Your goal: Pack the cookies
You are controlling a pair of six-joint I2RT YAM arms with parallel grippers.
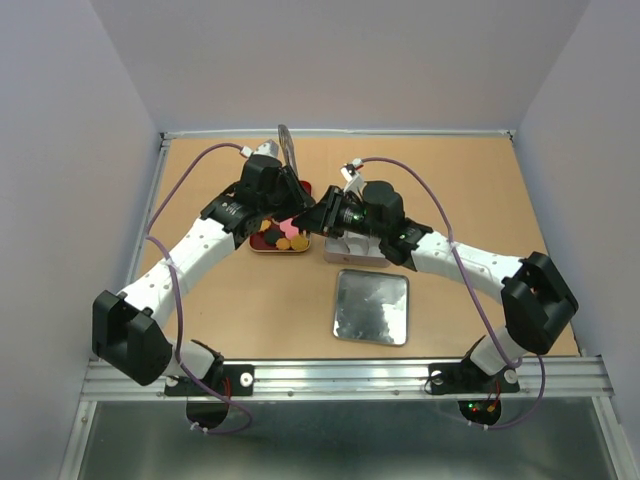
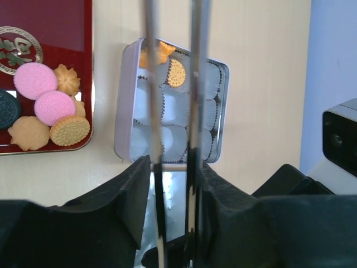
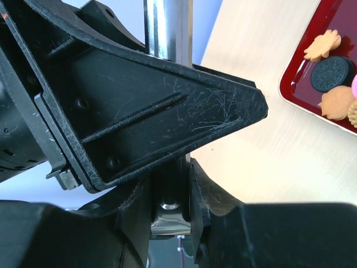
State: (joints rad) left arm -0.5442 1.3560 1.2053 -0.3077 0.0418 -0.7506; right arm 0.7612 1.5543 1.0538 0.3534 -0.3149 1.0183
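While reaching inward over the tray (image 2: 67,33), left claw (image 2: 173,167) opens around tongs (image 2: 152,84).

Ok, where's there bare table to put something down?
Bare table lies right of the tin, out to the right edge. A smaller patch sits left of the lid, between the red tray and the front rail. The middle is crowded: tray, tin, tongs, left arm and right arm meet there.

Tongs (image 2: 196,84): polished metal. Tin (image 2: 124,111): pale matt metal; pleated white paper cups (image 2: 177,109) inside. Tray (image 2: 67,22): glossy red. Cookies (image 2: 37,80): matt, embossed. Table (image 2: 262,67): matt, wood-toned. Lid (image 1: 370,306): mirror-like metal.
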